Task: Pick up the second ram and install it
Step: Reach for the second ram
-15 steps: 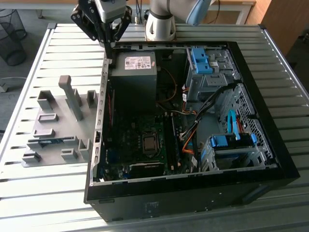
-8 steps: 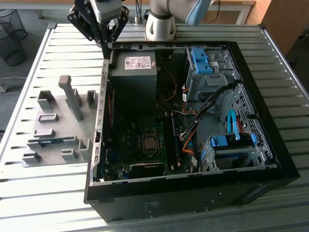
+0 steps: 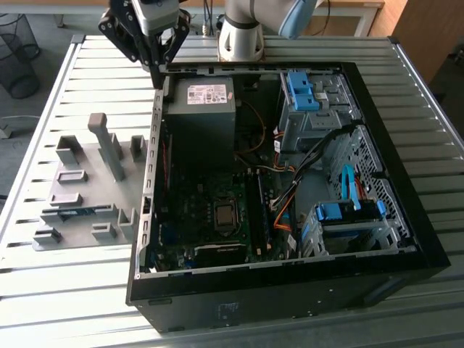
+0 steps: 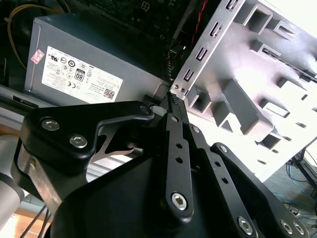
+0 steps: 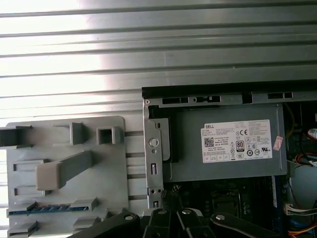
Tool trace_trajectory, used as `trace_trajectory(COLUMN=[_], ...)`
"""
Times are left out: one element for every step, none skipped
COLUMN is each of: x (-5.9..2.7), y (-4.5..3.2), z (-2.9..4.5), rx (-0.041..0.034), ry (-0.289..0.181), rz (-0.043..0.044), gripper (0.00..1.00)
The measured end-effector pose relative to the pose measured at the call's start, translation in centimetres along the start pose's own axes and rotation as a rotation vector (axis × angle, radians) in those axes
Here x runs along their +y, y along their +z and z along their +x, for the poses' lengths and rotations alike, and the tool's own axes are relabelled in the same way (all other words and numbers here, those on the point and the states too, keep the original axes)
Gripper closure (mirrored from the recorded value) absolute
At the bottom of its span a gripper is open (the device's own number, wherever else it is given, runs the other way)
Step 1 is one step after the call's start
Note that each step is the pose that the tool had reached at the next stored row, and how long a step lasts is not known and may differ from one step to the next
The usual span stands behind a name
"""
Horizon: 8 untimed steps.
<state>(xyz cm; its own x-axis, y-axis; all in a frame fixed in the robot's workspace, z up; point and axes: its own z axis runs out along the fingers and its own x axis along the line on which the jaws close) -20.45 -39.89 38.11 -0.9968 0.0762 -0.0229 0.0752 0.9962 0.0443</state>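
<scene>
Two fingers of the hand (image 4: 173,100) are squeezed together with nothing between them, just above the wall of the computer case (image 3: 154,138), by the grey power box (image 3: 203,112). Farther off, the second ram (image 3: 71,212) lies in the grey holder (image 3: 90,177) on the table (image 3: 43,279). I think the hand must open wide and line up along it.

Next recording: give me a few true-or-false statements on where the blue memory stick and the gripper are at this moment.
1. The blue memory stick lies in the gray holder beside the computer case. True.
2. The gripper holds the stick. False: its fingers are shut on nothing.
3. The case lies open, its inside showing. True.
4. The gripper hangs over the blue drive bays. False: it is above the case edge by the power supply.
</scene>
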Motion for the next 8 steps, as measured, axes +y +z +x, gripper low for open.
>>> trace_trajectory(x=[0.00, -0.01, -0.01, -0.02, -0.02, -0.03, -0.03, -0.04], y=[0.01, 0.02, 0.03, 0.05, 0.05, 0.05, 0.07, 0.09], z=[0.05, 0.09, 0.13, 0.18, 0.24, 0.30, 0.37, 0.52], rx=[0.0000, 0.0000, 0.0001, 0.0002, 0.0003, 0.0004, 0.0004, 0.0004], ry=[0.000, 0.000, 0.000, 0.000, 0.000, 0.000, 0.000, 0.000], rz=[0.0000, 0.0000, 0.0000, 0.0000, 0.0001, 0.0002, 0.0002, 0.0001], gripper=[0.89, 0.89, 0.89, 0.89, 0.89, 0.89, 0.89, 0.89])
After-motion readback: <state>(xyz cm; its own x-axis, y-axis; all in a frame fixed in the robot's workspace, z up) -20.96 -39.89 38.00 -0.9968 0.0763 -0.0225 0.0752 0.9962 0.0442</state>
